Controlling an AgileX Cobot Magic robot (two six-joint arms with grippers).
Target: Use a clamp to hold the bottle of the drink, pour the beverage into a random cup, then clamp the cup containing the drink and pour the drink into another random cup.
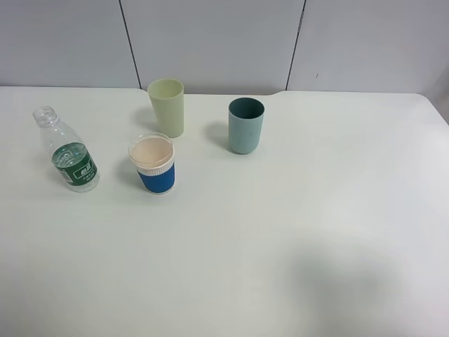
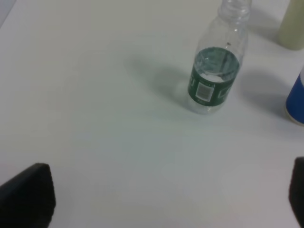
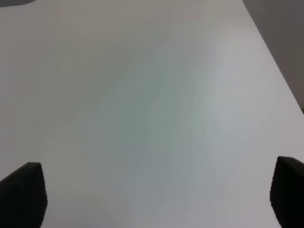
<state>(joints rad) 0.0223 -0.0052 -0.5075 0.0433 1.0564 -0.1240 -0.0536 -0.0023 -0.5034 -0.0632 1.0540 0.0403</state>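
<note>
A: Both grippers, left gripper [image 2: 166,199] and right gripper [image 3: 156,194], are hanging wide open, gripping nothing.
B: Yep, bottle [image 1: 68,151] is standing uncapped on the table [image 1: 280,246], just beside the paper cup [image 1: 154,165].

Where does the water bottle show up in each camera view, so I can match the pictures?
Exterior high: the bottle stands upright near the table's left edge, left of the blue paper cup.
Left wrist: the bottle is ahead of the open left gripper, untouched.
Right wrist: not in view, only bare table.
Shared landmark: the blue paper cup beside the bottle, in the exterior and left wrist views.
</note>
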